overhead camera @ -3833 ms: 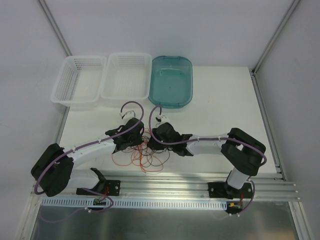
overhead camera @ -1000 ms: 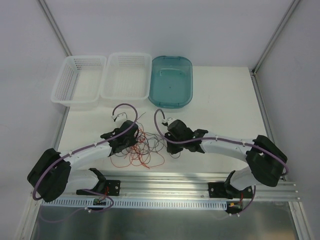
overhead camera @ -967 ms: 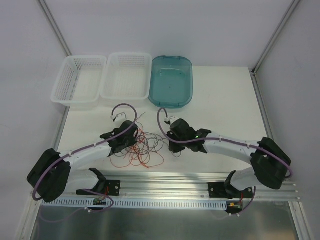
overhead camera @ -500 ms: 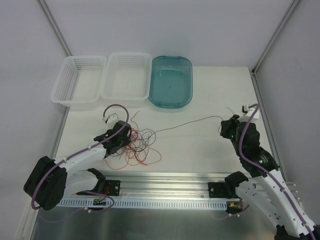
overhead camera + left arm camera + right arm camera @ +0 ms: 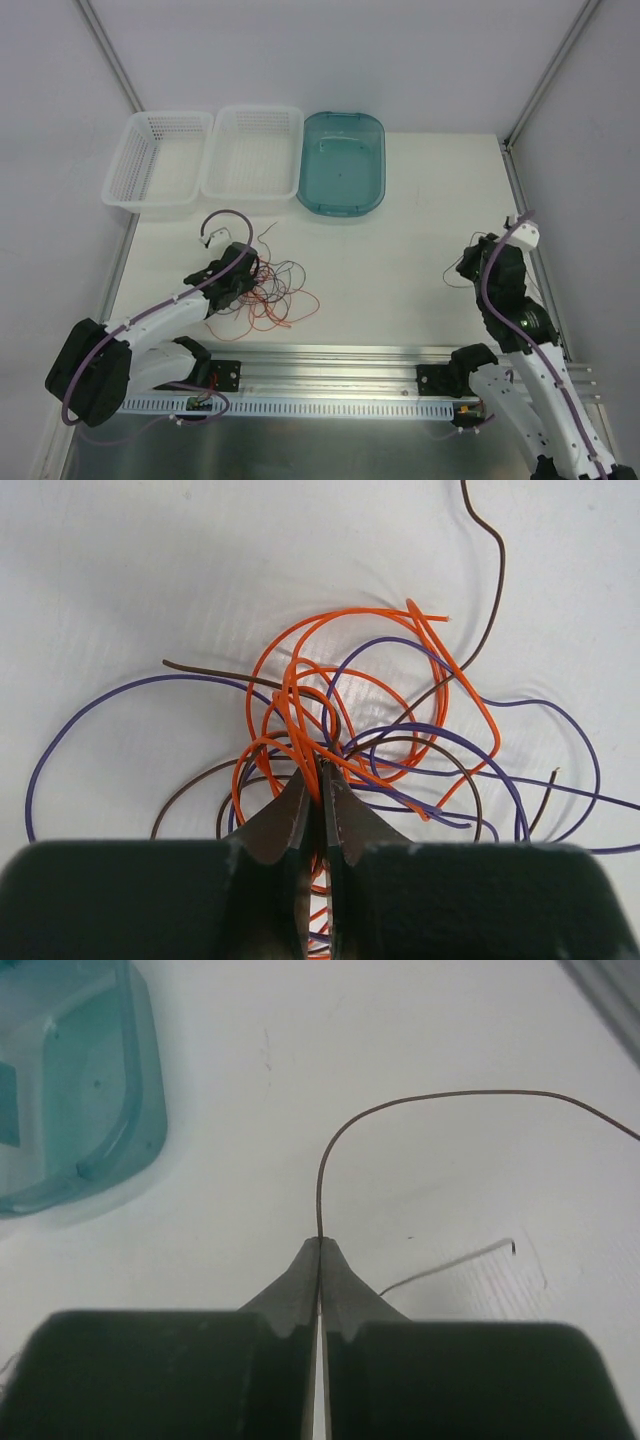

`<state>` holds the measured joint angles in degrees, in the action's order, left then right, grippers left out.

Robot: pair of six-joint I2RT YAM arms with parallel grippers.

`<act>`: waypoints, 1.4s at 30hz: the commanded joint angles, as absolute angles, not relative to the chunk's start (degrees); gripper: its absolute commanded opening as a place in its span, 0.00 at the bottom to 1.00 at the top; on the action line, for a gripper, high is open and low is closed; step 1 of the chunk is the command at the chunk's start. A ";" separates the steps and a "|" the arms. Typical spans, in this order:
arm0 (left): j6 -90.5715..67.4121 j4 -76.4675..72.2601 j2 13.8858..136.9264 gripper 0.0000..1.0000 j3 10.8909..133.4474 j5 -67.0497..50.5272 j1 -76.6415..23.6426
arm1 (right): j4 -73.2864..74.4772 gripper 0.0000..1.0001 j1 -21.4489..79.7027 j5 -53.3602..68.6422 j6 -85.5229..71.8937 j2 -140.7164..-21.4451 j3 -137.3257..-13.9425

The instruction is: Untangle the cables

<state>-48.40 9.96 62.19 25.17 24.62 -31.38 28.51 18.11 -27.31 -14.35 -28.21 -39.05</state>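
At the left of the white tabletop [image 5: 400, 270], our closed left fingers [image 5: 285, 820] pinch the tangle of thin orange, purple and brown cables [image 5: 370, 710] — likely anchoring it — while closed right fingers [image 5: 290, 1285] clamp one brown cable [image 5: 345, 1130] well apart.

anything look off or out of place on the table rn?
Nothing spilled or damaged. The only mess is the cables: orange, purple and brown strands knotted in a heap at front left, with the left gripper shut on them. The right gripper, far right, is shut on one brown wire.
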 commanded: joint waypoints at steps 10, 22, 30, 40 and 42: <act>-41.58 10.99 54.60 0.67 27.51 18.81 -30.59 | 23.82 0.01 17.93 -3.71 -10.11 -44.64 -38.76; -30.50 25.11 47.37 0.99 43.41 11.61 -29.80 | 26.54 0.00 20.65 1.76 -4.14 -54.04 -57.00; -23.30 32.52 45.19 0.99 49.22 12.39 -25.40 | 27.70 0.01 24.17 -2.20 2.10 -69.67 -82.77; -19.42 31.99 41.48 0.99 42.19 19.07 -24.26 | 16.99 0.00 24.26 -0.61 4.66 -90.50 -108.61; -19.34 31.99 41.48 0.99 42.19 19.68 -24.26 | 14.86 0.01 24.17 -0.53 4.66 -93.85 -111.17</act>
